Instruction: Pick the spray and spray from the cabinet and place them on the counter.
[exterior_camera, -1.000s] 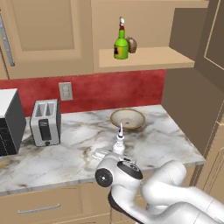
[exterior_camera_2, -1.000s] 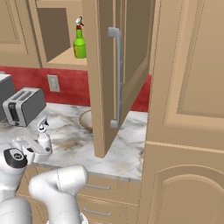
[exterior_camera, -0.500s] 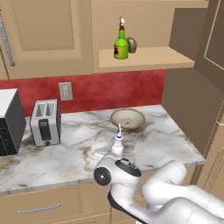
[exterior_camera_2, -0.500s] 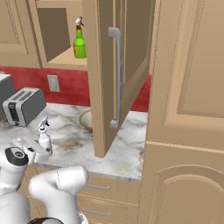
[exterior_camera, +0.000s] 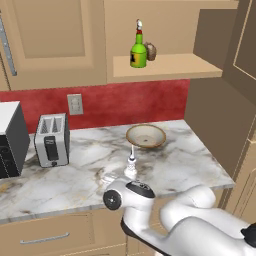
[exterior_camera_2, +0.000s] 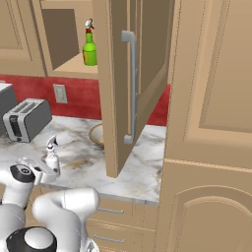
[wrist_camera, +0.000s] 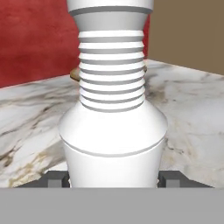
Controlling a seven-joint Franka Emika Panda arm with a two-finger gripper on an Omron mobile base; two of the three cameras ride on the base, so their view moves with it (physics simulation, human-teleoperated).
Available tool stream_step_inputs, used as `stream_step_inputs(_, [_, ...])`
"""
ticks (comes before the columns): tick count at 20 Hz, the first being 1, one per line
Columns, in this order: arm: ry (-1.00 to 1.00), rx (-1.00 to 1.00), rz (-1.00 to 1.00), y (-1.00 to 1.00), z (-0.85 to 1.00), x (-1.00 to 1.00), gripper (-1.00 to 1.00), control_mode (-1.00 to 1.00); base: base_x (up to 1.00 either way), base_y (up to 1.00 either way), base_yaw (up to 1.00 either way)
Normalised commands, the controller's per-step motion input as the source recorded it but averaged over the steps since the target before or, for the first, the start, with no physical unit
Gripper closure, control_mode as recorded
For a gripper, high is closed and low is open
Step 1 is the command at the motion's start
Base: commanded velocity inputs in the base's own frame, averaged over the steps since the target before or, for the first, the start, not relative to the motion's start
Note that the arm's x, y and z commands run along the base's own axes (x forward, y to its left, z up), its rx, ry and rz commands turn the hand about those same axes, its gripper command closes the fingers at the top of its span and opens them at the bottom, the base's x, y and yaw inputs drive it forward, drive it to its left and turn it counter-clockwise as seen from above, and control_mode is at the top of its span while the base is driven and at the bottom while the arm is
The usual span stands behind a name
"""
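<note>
Gripper [wrist_camera: 113, 179] jaws flank the white spray [wrist_camera: 113, 109], which they hold and carry upright for placement on the counter [exterior_camera: 190, 160].

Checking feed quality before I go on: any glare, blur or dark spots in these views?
Left base view: evenly lit and sharp, no glare on the counter; green spray clear. Right base view: cabinet interior shaded, edges slightly soft. Hand view: white spray so close its top is cropped; faint shading on its ribs, no glare.
</note>
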Motion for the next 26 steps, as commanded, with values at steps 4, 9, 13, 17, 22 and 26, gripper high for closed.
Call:
stream_step_inputs(4, [0.09, 0.0, 0.0, 0.0, -0.11, 0.24, 1.0, -1.0, 0.0, 0.0, 0.0])
stream_step_inputs(9, [0.16, 0.0, 0.0, 0.0, -0.06, 0.24, 1.0, -1.0, 0.0, 0.0, 0.0])
stream_step_inputs(13, [0.17, 0.0, 0.0, 0.0, -0.15, 0.17, 1.0, -1.0, 0.0, 0.0, 0.0])
stream_step_inputs(17, [0.03, -0.01, 0.0, 0.0, -0.32, 0.1, 1.0, -1.0, 0.0, 0.0, 0.0])
stream_step_inputs(22, [-0.06, -0.1, 0.0, 0.04, -0.49, 0.01, 1.0, -1.0, 0.0, 0.0, 0.0])
stream_step_inputs(26, [-0.12, -0.08, 0.0, 0.01, -0.39, 0.0, 1.0, -1.0, 0.0, 0.0, 0.0])
